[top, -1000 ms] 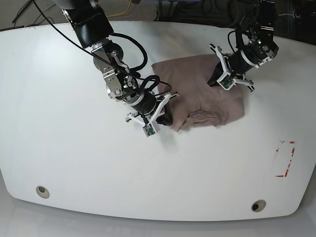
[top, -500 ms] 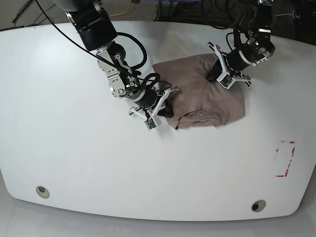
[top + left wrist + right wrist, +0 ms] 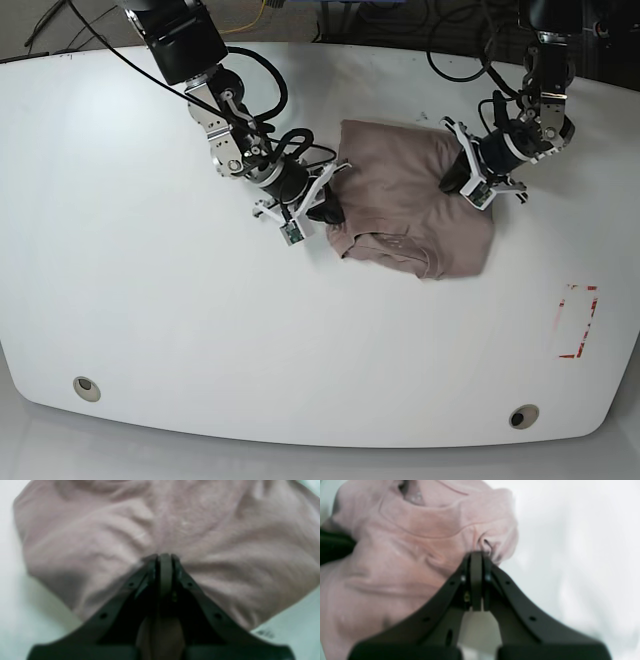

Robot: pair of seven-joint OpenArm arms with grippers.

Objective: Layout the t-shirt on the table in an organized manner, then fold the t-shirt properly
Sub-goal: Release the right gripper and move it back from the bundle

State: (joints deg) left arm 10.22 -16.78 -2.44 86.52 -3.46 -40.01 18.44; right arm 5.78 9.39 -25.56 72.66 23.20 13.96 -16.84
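Both grippers clamped tight on t-shirt (image 3: 415,205), folded mid-counter (image 3: 150,300): left gripper (image 3: 163,557) on body fabric, right gripper (image 3: 477,555) at edge nr collar. Pull apart evenly, keep low, spread flat w/o dragging.

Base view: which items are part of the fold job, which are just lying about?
Job:
- folded dusty mauve-brown t-shirt
- large white table
- left claw, shut on the shirt
- right claw, shut at the shirt's edge

Lying about:
- red tape rectangle
- two round grommet holes
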